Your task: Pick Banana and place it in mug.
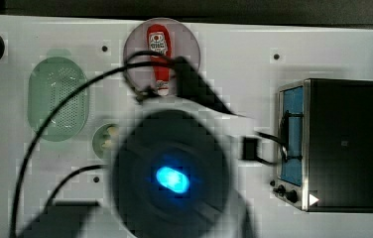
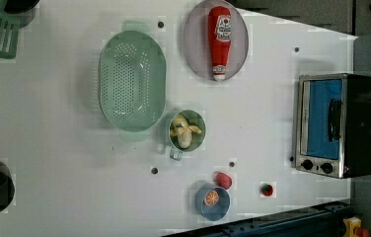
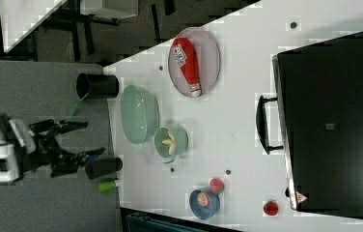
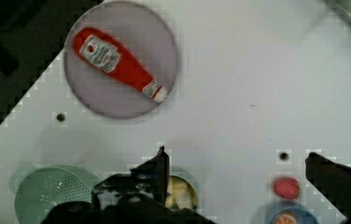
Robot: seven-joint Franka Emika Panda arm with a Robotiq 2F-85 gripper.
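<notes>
The banana (image 2: 184, 132), a pale yellow-cream piece, lies inside the teal-green mug (image 2: 199, 143), which stands just beside the colander in the left view. The banana (image 3: 171, 140) also sits inside the mug (image 3: 182, 140) in the right view. The top view has the mug (image 1: 97, 142) half covered by my arm (image 1: 172, 178), with a bit of banana (image 1: 110, 138) peeking out. My gripper (image 3: 95, 137) hangs well away from the table, open and holding nothing. In the wrist view the gripper (image 4: 236, 156) has its fingers (image 4: 160, 170) spread wide, far above the banana (image 4: 181, 191).
A pale-green colander (image 2: 131, 81) lies by the mug. A ketchup bottle (image 2: 219, 42) rests on a grey plate (image 2: 193, 47). A toaster oven (image 2: 336, 123) stands at the left view's right. Near the left view's bottom are a blue bowl (image 2: 219, 210) with an orange slice, a red fruit (image 2: 223, 180) and a strawberry (image 2: 267, 189).
</notes>
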